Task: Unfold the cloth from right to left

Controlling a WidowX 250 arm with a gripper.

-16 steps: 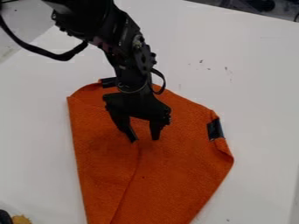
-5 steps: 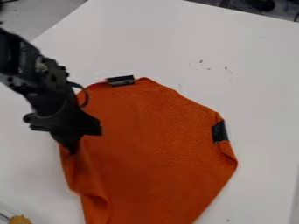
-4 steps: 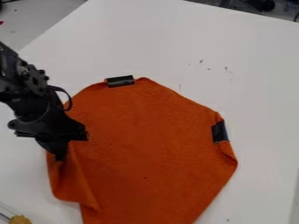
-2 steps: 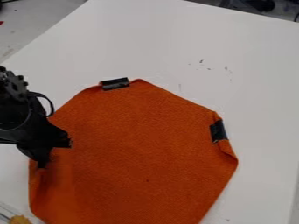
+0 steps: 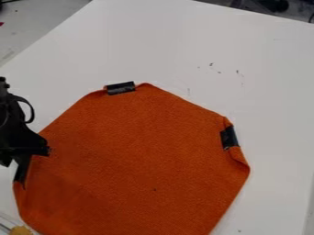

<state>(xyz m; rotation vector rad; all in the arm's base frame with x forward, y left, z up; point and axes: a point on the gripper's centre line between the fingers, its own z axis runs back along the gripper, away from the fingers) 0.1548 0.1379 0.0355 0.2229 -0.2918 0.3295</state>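
At the left edge of the camera view, the black gripper (image 5: 22, 149) hangs low over the left side of the orange cloth (image 5: 135, 160) and covers part of its border. A narrow dark piece reaches down from there to the cloth's left edge. The cloth is spread broad across the lower half of the view, with its bottom cut off by the frame. Black strips sit on its upper edge and right edge. Its right border has a small fold just below the strip.
The white tabletop (image 5: 147, 41) surrounds the cloth, with small dark marks above and right of it. A yellowish-brown object (image 5: 21, 230) lies in the bottom left corner, close to the cloth. Dark items are beyond the table's far edge at the top right.
From over the cloth's middle the gripper has moved to the left edge. The cloth's left side has shifted left with it, and the cloth is now much wider, its left fold opened out.
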